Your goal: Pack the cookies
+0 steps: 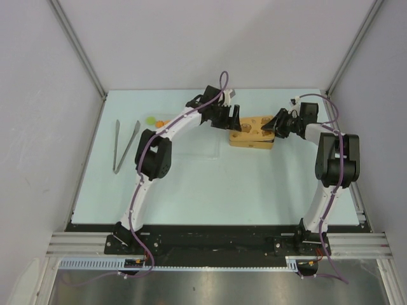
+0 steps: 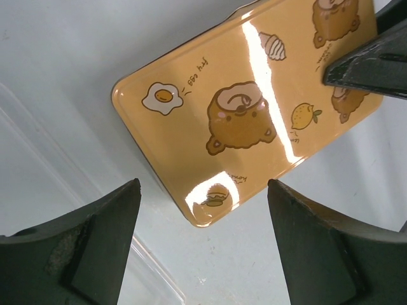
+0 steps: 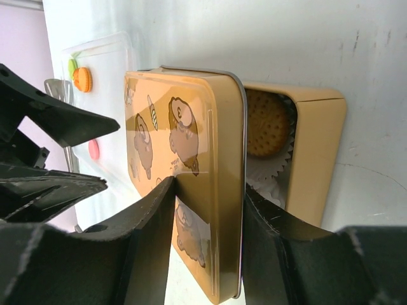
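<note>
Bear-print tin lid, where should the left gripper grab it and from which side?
Best pinch the lid at its free short end, coming from the left, opposite the right gripper clamping the other end. Its top is flat and glossy; only the thin rim gives purchase.

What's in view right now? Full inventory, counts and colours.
cookies: three visible, orange, green and pink, at the clear tray, left of the tin
clear tray: one, transparent, under the cookies
tongs: one pair, metal, left side of the table
tin lid: one, orange-yellow with bear prints, partly covering the tin base
tin base: one, tan, far half of the table
biscuit: one, brown, round, inside the tin base
paper cup: at least one, white, inside the tin base
table: one, pale
left gripper: black, open, above the tin lid
right gripper: black, shut on the tin lid's edge
</note>
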You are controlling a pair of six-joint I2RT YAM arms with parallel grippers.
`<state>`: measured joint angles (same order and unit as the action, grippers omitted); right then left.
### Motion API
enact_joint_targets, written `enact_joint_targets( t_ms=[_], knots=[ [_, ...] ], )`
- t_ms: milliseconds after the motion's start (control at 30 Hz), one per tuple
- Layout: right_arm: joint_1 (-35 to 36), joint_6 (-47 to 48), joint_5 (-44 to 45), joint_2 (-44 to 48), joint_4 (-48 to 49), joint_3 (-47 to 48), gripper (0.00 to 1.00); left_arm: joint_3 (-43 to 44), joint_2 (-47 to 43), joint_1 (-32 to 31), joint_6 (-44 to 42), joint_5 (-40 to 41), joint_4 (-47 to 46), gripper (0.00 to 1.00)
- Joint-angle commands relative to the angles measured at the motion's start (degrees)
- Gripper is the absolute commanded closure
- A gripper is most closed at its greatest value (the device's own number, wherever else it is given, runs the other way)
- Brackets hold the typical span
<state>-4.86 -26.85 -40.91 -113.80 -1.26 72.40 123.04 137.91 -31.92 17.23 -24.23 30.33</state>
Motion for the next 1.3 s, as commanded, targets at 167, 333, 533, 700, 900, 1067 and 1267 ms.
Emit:
enact_joint_targets(
  t_ms=[167, 333, 533, 700, 900, 1067, 1267],
  knots=[
    [-0.4, 3.9, 5.2, 3.1, -1.1, 0.5, 0.5, 3.2, 2.1, -0.2, -0.4, 0.4, 0.0, 0.14],
    [-0.2, 4.5, 6.2, 3.8, -1.2, 0.5, 0.47, 4.0, 2.8, -0.2, 0.1, -0.2, 0.0, 0.14],
    [0.1, 5.2, 7.9, 4.6, -1.6, 0.5, 0.47, 4.1, 3.1, -0.4, 0.7, -0.8, -0.2, 0.14],
    [0.1, 5.9, 9.1, 5.3, -2.3, 0.5, 0.46, 3.9, 2.5, -0.5, 1.0, -1.0, 0.0, 0.14],
    [0.0, 6.3, 9.3, 5.7, -2.6, 0.5, 0.46, 3.5, 1.6, -0.9, 1.2, -0.6, 0.3, 0.14],
    [-0.1, 6.5, 9.5, 5.8, -3.0, 0.5, 0.46, 2.6, 0.6, -1.4, 1.2, -0.1, 0.3, 0.14],
    [-0.2, 6.7, 10.1, 6.0, -2.8, 0.5, 0.47, 2.1, 0.0, -1.7, 1.4, 1.5, 0.4, 0.14]
  ],
)
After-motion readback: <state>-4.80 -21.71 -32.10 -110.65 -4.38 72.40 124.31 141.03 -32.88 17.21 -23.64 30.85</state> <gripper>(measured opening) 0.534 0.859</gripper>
